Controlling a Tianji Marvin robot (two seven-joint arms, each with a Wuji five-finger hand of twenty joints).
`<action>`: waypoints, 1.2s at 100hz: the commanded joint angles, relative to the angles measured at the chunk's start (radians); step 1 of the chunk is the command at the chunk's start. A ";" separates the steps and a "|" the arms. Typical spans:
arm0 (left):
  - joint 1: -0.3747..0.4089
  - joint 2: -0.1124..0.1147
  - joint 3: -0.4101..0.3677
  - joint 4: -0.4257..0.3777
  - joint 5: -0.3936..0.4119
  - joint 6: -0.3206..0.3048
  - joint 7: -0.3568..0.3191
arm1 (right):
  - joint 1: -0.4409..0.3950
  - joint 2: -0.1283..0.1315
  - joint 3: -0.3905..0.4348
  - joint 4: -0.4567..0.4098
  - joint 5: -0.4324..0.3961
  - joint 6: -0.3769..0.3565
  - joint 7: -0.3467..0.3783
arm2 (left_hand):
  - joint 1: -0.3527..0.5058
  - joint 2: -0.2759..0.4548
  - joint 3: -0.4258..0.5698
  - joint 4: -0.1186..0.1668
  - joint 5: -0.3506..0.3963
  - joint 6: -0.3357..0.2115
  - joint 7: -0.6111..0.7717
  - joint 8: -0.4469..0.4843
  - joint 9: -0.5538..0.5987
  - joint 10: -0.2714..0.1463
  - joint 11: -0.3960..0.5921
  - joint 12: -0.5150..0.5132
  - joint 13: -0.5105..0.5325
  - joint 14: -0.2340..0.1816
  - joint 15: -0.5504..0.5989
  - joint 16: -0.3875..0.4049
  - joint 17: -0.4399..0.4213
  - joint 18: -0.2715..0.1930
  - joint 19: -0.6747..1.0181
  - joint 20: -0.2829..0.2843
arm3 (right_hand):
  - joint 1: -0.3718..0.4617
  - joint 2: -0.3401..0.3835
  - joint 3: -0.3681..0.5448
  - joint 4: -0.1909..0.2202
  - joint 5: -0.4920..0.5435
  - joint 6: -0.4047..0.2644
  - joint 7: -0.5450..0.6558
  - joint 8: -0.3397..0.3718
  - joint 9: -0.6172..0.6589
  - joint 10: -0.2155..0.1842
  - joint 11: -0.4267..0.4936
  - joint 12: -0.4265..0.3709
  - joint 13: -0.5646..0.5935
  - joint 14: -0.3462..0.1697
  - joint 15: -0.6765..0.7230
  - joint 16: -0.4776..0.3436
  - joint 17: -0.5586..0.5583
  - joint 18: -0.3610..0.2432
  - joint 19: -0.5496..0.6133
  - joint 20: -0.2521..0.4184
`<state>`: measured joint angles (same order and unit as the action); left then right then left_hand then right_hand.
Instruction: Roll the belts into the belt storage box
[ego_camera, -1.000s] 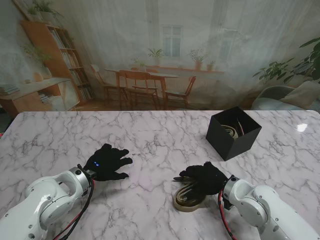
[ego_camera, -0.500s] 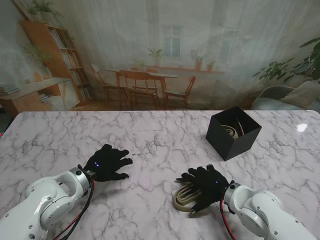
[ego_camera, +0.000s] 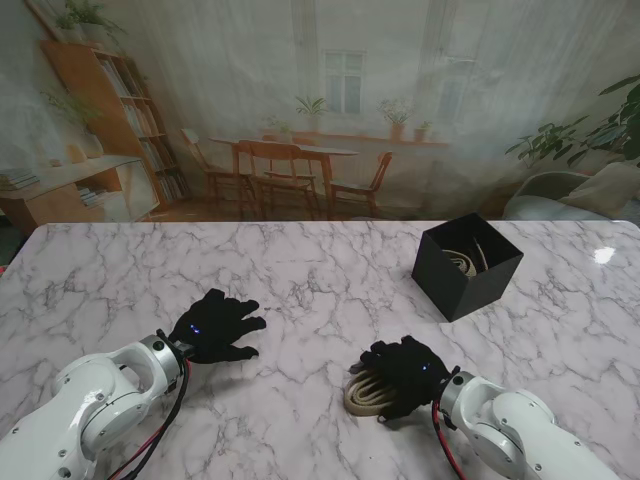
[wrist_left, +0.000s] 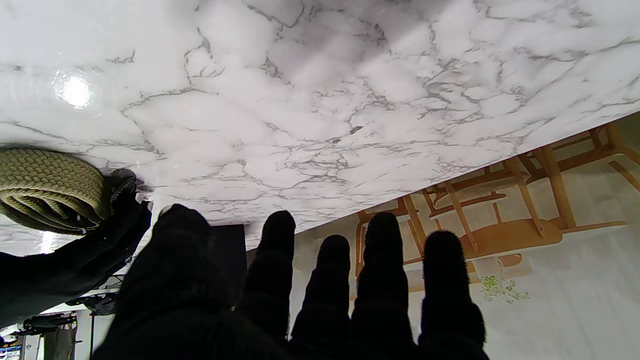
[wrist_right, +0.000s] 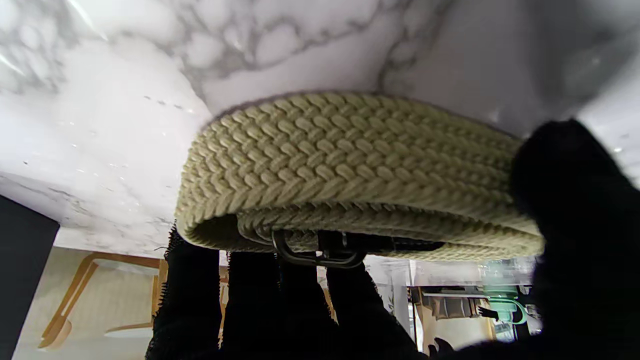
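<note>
My left hand (ego_camera: 213, 327) is hovering above the marble surface (ego_camera: 300, 270) with its fingers spread, holding nothing; it is waiting well to the left of the work. Moving right, my right hand (ego_camera: 405, 370) is curling around the coiled woven belt (ego_camera: 368, 393), fingers on the far side and thumb on the near side, so it is closing on the roll, which is sitting on the surface near me. The buckle (wrist_right: 320, 252) is tucked at the inner turns in the right wrist view. Farther right and farther from me, the black belt storage box (ego_camera: 466, 264) is already holding one pale belt (ego_camera: 462, 262). I am judging the rolling done and the lift and carry left. The path to the box is looking open, and the surface's near edge is lying close to this hand.
</note>
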<state>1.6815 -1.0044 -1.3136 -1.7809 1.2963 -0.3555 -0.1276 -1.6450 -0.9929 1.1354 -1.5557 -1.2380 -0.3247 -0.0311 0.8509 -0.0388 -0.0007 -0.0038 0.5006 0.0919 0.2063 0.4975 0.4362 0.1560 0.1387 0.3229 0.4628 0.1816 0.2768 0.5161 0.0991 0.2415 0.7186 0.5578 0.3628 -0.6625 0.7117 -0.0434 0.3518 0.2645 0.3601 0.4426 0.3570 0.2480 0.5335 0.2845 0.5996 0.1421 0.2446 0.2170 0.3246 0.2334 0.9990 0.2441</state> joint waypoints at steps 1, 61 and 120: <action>0.000 0.000 0.003 0.003 0.000 0.004 -0.014 | 0.005 -0.004 -0.006 0.008 -0.004 0.001 0.014 | 0.005 0.046 -0.026 -0.015 0.005 0.004 -0.005 -0.002 -0.029 0.020 -0.021 -0.014 -0.006 0.019 -0.028 -0.007 -0.018 0.037 -0.020 0.001 | 0.058 -0.040 -0.019 0.028 0.031 -0.014 0.061 0.047 0.034 -0.007 0.054 0.025 0.040 -0.016 0.065 0.034 0.031 -0.043 0.053 0.036; -0.011 0.001 0.011 0.008 -0.005 -0.002 -0.020 | 0.017 -0.012 -0.044 0.039 0.022 0.069 -0.037 | 0.006 0.047 -0.026 -0.015 0.005 0.004 -0.004 -0.002 -0.030 0.021 -0.021 -0.014 -0.006 0.018 -0.029 -0.007 -0.019 0.037 -0.020 0.001 | 0.103 -0.148 0.367 -0.093 0.093 -0.116 0.424 0.134 0.201 -0.044 0.245 0.193 0.222 -0.048 0.378 0.227 0.289 -0.133 0.263 0.136; -0.003 0.001 0.005 0.006 0.002 0.004 -0.015 | 0.024 -0.019 -0.093 0.058 0.054 0.161 -0.029 | 0.006 0.047 -0.026 -0.015 0.005 0.004 -0.004 -0.002 -0.029 0.020 -0.021 -0.014 -0.006 0.018 -0.029 -0.007 -0.019 0.036 -0.021 0.000 | 0.249 -0.140 0.432 -0.156 0.136 -0.276 0.766 0.141 0.373 -0.139 0.426 0.365 0.385 -0.139 0.635 0.379 0.424 -0.111 0.346 0.175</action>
<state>1.6755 -1.0040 -1.3085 -1.7748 1.2967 -0.3537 -0.1297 -1.6038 -1.0085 1.0571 -1.5380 -1.1859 -0.1737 -0.0544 0.8509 -0.0388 -0.0007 -0.0038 0.5006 0.0919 0.2063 0.4975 0.4362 0.1560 0.1387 0.3228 0.4628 0.1816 0.2768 0.5161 0.0991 0.2415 0.7186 0.5578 0.5085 -0.8444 1.0322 -0.1629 0.4520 0.0765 0.9950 0.6376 0.6886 0.1264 0.9106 0.6260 0.8158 0.0928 0.7451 0.5682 0.6904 0.1825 1.2419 0.3779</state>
